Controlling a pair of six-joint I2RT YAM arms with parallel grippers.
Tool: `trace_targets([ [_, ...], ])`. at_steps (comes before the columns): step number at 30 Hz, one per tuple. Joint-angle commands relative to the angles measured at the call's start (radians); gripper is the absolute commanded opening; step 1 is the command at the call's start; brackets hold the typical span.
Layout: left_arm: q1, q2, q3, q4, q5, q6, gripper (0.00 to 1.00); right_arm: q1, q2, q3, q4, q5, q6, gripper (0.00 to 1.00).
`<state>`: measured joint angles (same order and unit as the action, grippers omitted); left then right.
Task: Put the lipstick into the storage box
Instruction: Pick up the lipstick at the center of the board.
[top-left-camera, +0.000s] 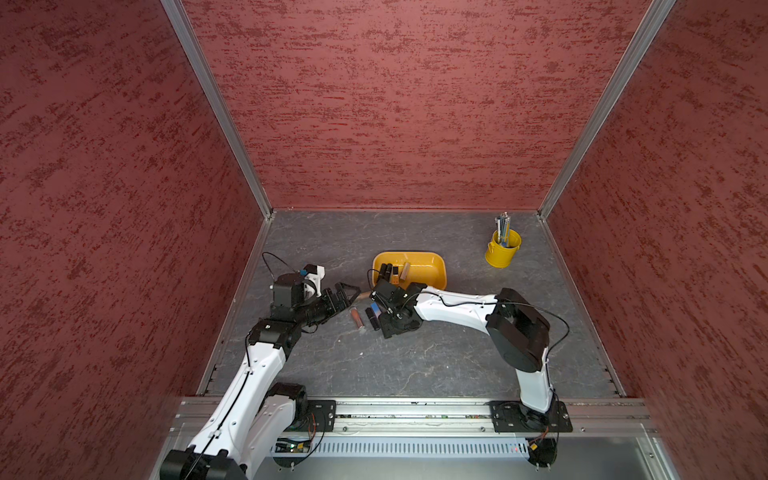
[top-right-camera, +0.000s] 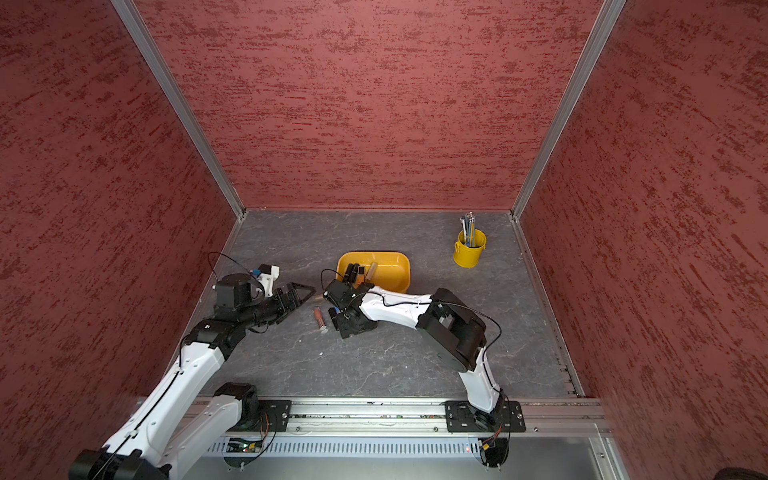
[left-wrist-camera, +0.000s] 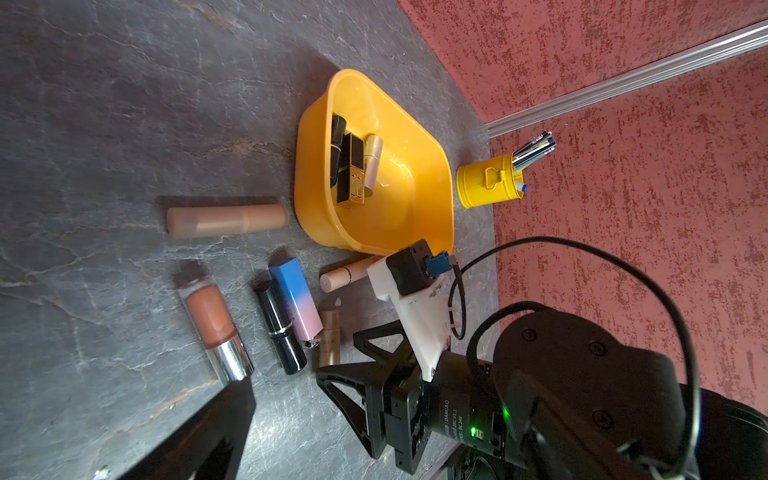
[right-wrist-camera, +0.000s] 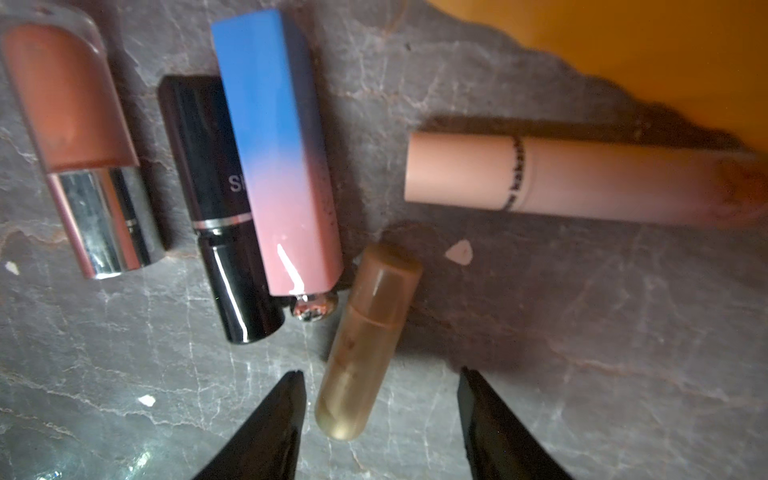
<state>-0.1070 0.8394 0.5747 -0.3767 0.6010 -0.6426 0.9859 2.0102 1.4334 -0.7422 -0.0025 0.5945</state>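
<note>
Lipsticks (top-left-camera: 358, 318) are lying loose on the desk (top-left-camera: 415, 365) in both top views, at seven o'clock from the yellow storage box (top-left-camera: 428, 266), which is holding several more. The left tool (top-left-camera: 352, 296) is hovering spread open at ten o'clock of the loose ones. In the left wrist view, a beige lipstick (left-wrist-camera: 227, 221) is lying just beside the box. In the right wrist view, the right tool (right-wrist-camera: 381, 372) is standing open, its tips straddling a gold lipstick (right-wrist-camera: 365, 345) without touching it.
</note>
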Motion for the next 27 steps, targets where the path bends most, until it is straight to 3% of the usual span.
trace_targets([
  [1, 0.014, 0.001, -0.004, 0.019, 0.002, 0.003, 1.0, 0.005, 0.016, 0.028, -0.02, 0.029, -0.006, 0.6],
  [18, 0.022, 0.022, -0.011, 0.043, 0.011, -0.003, 1.0, 0.007, 0.036, 0.017, -0.048, 0.081, -0.023, 0.41],
  [27, 0.022, 0.035, -0.018, 0.069, 0.026, -0.03, 1.0, 0.007, -0.004, -0.02, -0.028, 0.095, -0.029, 0.23],
])
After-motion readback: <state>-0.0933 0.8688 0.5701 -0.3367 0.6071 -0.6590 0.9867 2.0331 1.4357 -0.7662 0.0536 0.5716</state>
